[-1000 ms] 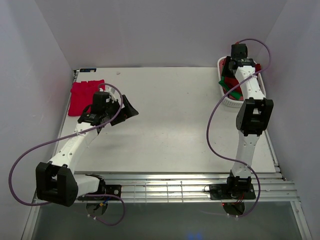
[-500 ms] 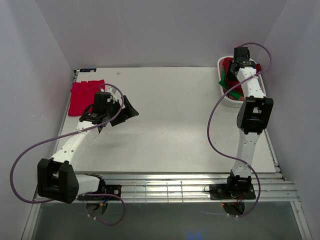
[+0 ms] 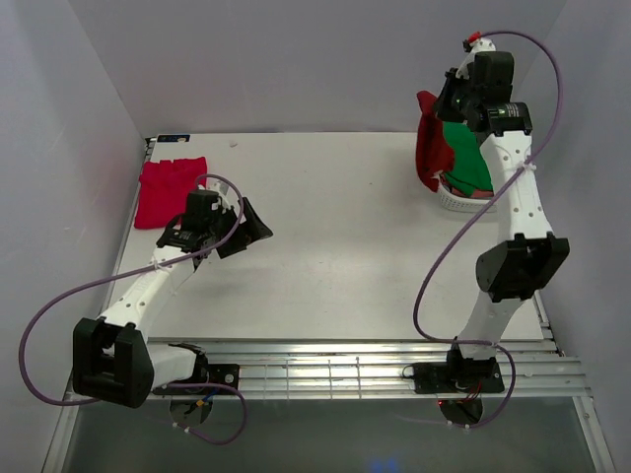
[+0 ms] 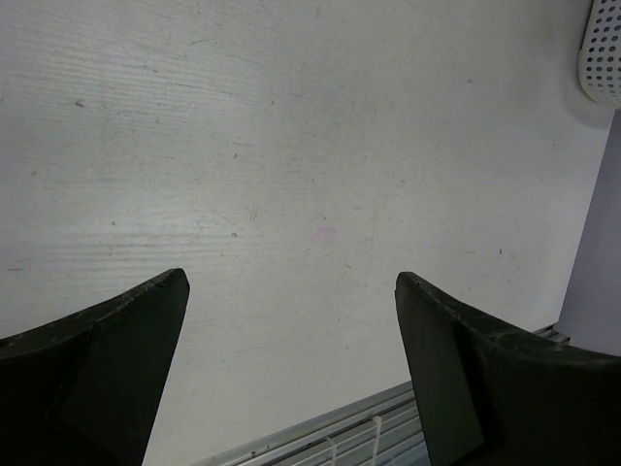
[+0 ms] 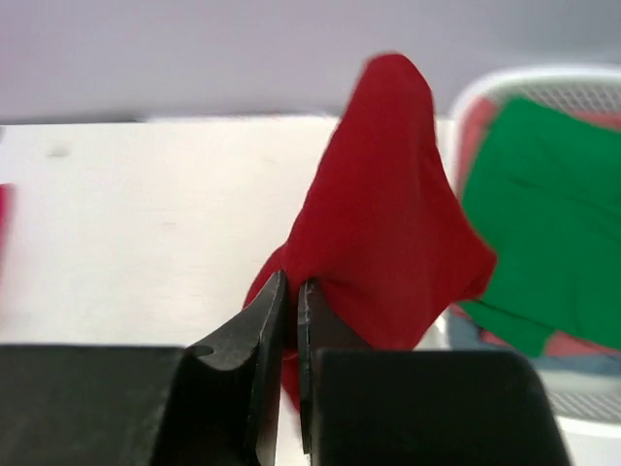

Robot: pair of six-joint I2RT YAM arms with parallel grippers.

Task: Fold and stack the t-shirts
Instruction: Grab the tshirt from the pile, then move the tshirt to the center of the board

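My right gripper (image 3: 452,97) (image 5: 293,282) is shut on a fold of a dark red t-shirt (image 3: 430,146) (image 5: 388,214). The shirt hangs from it above the left side of the white basket (image 3: 452,200). A green t-shirt (image 3: 467,163) (image 5: 553,204) lies in the basket, with a bit of red cloth under it. A brighter pinkish-red t-shirt (image 3: 168,190) lies folded flat at the table's far left. My left gripper (image 3: 252,227) (image 4: 291,282) hovers open over bare table just right of that folded shirt, with nothing between its fingers.
The basket's slotted rim (image 5: 543,80) stands at the far right corner, and its edge (image 4: 604,49) shows in the left wrist view. White walls close in the table on three sides. A metal rail (image 3: 335,360) runs along the near edge.
My right gripper shut on the dark red t-shirt in the basket and rose, pulling it up and out to the left. The left arm shifted only slightly.
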